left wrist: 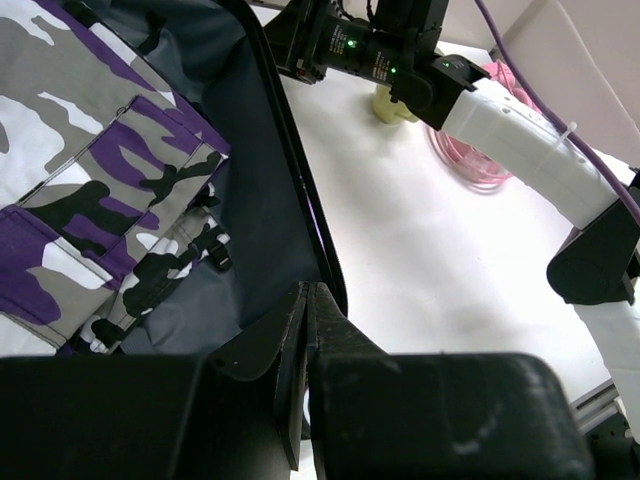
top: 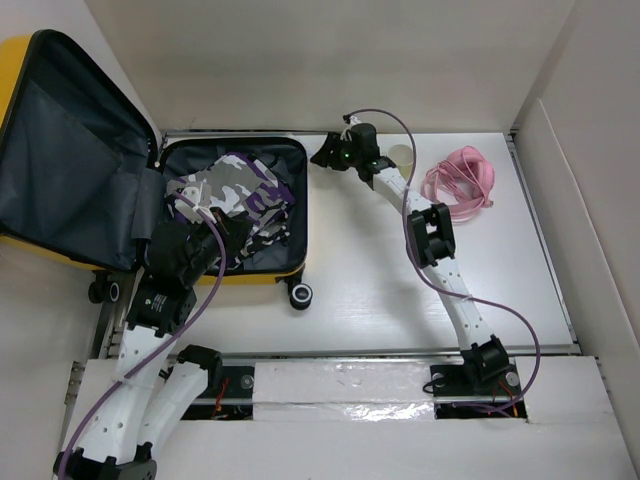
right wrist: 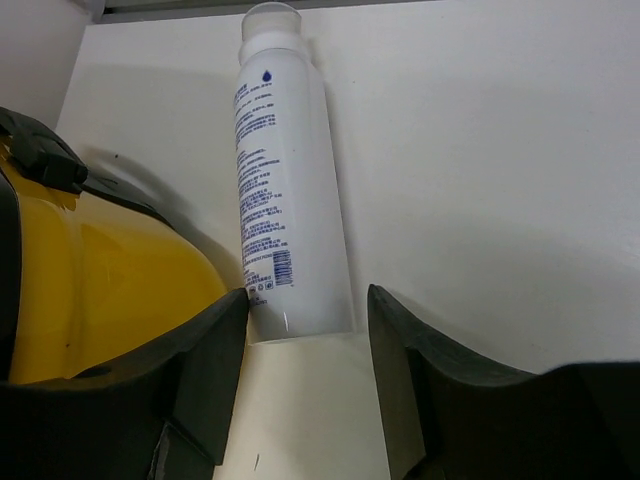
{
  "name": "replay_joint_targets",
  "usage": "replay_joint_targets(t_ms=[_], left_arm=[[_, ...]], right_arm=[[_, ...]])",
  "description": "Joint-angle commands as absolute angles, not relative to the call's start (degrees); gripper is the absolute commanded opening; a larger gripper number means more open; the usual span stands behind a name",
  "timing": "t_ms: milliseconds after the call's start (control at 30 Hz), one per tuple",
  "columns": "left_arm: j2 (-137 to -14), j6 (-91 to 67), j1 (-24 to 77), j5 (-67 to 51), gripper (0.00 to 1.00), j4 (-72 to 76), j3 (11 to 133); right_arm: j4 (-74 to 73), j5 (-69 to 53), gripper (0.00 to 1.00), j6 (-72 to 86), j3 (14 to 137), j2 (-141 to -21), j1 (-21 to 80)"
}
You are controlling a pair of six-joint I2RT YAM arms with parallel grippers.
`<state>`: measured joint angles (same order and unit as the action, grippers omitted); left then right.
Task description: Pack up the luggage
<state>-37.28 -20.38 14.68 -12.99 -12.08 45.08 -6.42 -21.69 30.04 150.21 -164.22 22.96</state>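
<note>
Found the luggage [top: 75,165] lying open at the left end of the table [top: 380,290], lid tipped back to the left, a camouflage garment [left wrist: 90,180] in its lower half. Judged the shell stiff, glossy and probably slippery, light for its bulk; better taken by the rim or a handle than by the curved face. Saw the left hand [left wrist: 308,300] pinched shut on nothing above the near rim. Saw the right hand [right wrist: 305,300] partly open astride the base of a white bottle [right wrist: 285,190] lying just beside the yellow shell, not clamped on it. Noted a smooth white table, a pink cord [top: 460,185] well apart, white panels [top: 300,70] close around.
</note>
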Motion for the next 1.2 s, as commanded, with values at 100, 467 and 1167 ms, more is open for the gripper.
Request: replay_joint_targets(t_ms=[100, 467, 1167], left_arm=[[-36.1, -19.6, 15.5, -11.9, 0.00, -11.2, 47.2], [-35.5, -19.5, 15.5, -11.4, 0.00, -11.2, 47.1], [-35.7, -19.2, 15.5, -13.1, 0.00, -9.8, 46.6]], right_arm=[[-6.5, -24.3, 0.55, 30.9, 151.2, -166.1, 23.5], [-3.8, -25.2, 0.56, 30.4, 146.8, -163.9, 24.0], [31.7, -22.8, 0.45, 24.2, 72.9, -117.0, 21.7]])
